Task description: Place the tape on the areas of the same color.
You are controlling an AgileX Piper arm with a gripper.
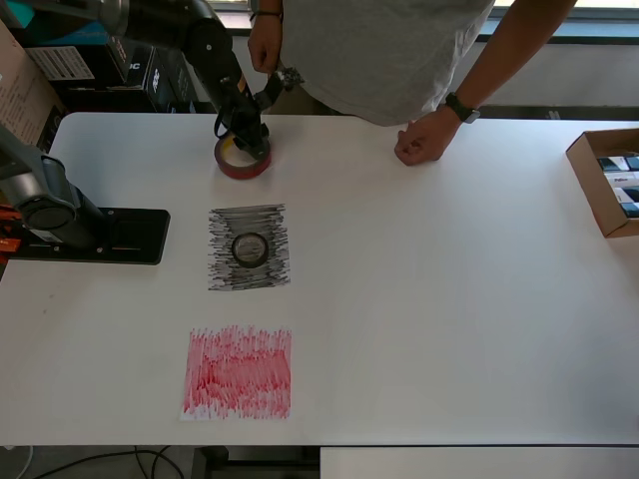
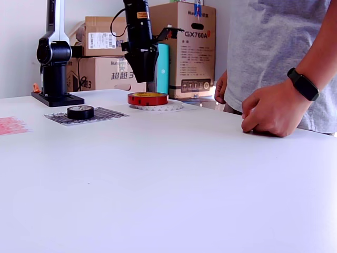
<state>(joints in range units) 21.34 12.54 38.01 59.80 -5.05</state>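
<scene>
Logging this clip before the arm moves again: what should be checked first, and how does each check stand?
1. Black tape on the black sheet: ok.
2. Red tape on the red sheet: not ok; it rests on a flat white piece at the far edge.
3. Gripper over the red tape: ok.
4. Grip closed on it: not ok.
5. Red sheet bare: ok.
6. Person's hand away from the tapes: ok; it rests on the table.

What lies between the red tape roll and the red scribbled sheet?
In the overhead view, the black scribbled sheet with the black tape roll on it lies between the red tape roll and the red sheet.
</scene>
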